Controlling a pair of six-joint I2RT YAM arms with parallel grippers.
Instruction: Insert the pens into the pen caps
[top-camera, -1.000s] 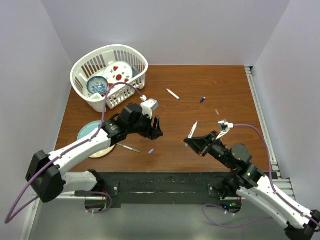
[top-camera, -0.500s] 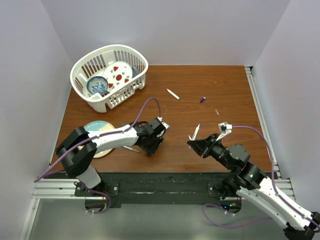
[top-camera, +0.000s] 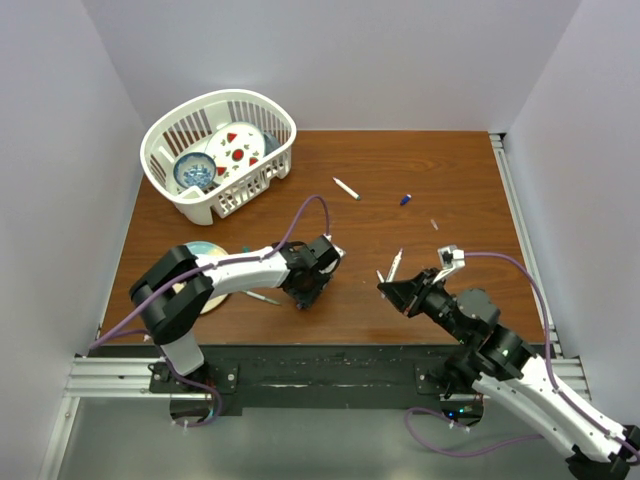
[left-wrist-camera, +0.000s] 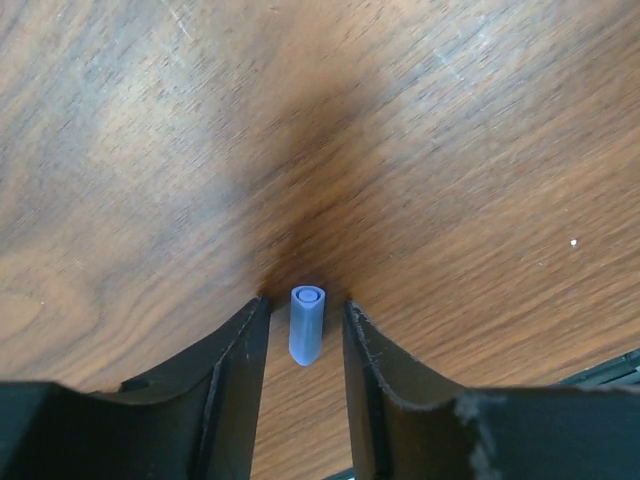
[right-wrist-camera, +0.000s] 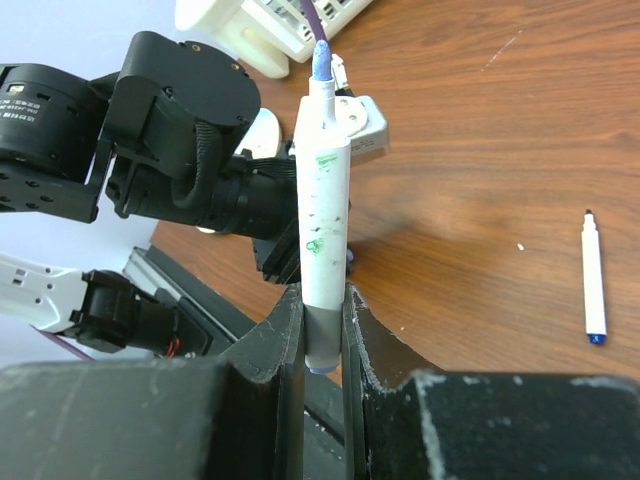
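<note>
Left hand (left-wrist-camera: 306, 308) lowered — now straddling blue cap (left-wrist-camera: 307, 325).

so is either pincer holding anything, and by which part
Right pincer grips a pen by its back end, tip upward. Left pincer holds nothing: its open jaws flank a blue cap.

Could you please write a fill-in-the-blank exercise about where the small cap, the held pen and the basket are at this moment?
1. The small cap lies ____ the fingers of the left gripper.
2. The right gripper holds a pen whose writing tip points ____ from its fingers.
3. The white basket stands at the far ____ corner of the table.
Missing words: between; away; left.
</note>
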